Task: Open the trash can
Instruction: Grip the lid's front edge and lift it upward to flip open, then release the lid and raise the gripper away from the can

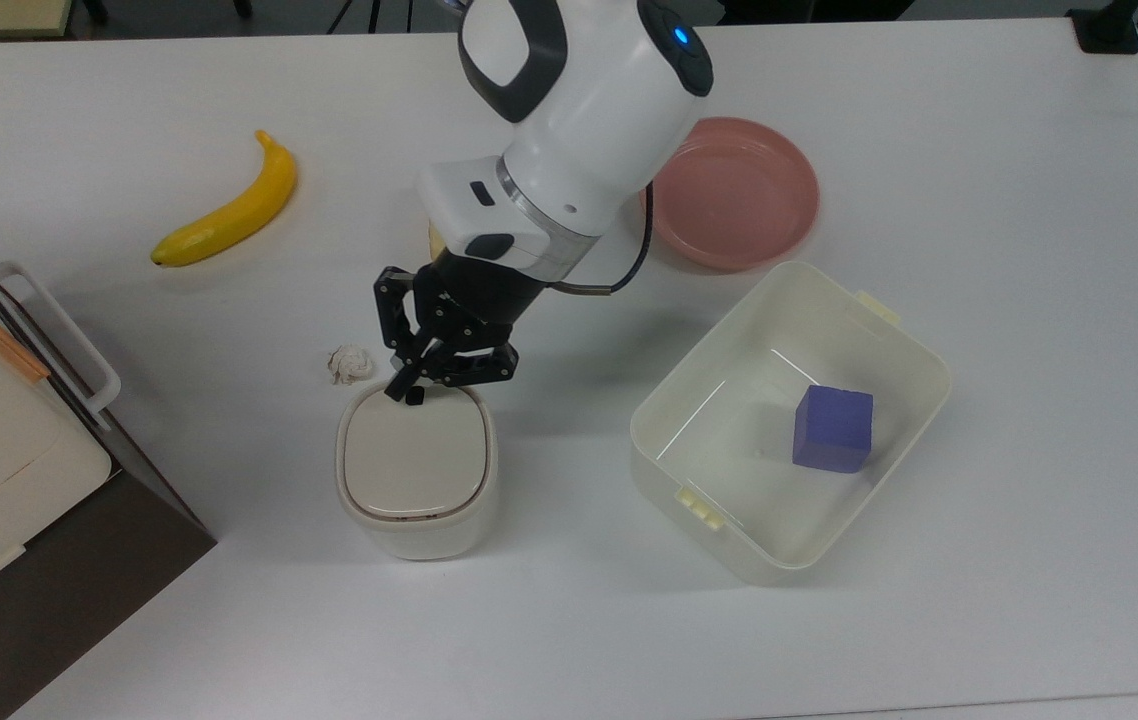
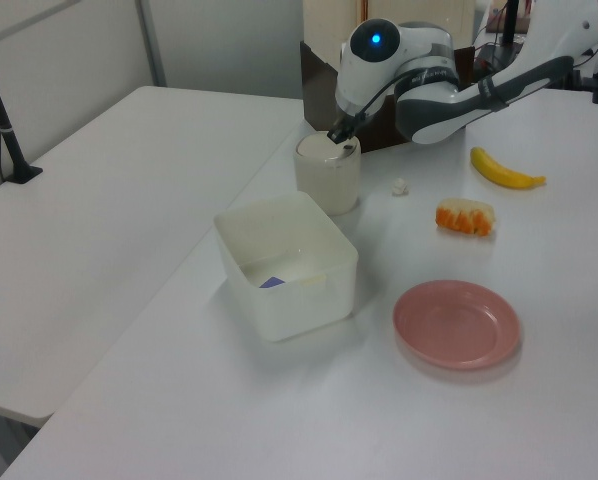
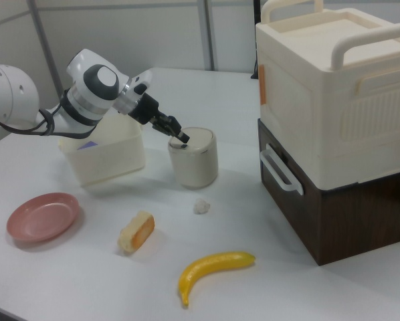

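Hovering at the trash can (image 1: 416, 470) lid's upper edge in the top view, gripper (image 1: 407, 388) with fingers pressed together, tip right over the black button (image 1: 415, 397); lid shut; crumpled paper wad (image 1: 350, 364) just beside, lidless tub (image 1: 789, 420) with purple cube (image 1: 833, 428) well apart, banana (image 1: 229, 208) and pink plate (image 1: 734, 190) farther off, nothing blocking

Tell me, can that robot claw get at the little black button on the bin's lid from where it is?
Probably yes. The gripper is right at the black button on the trash can, whose lid is still down, and nothing stands between them.
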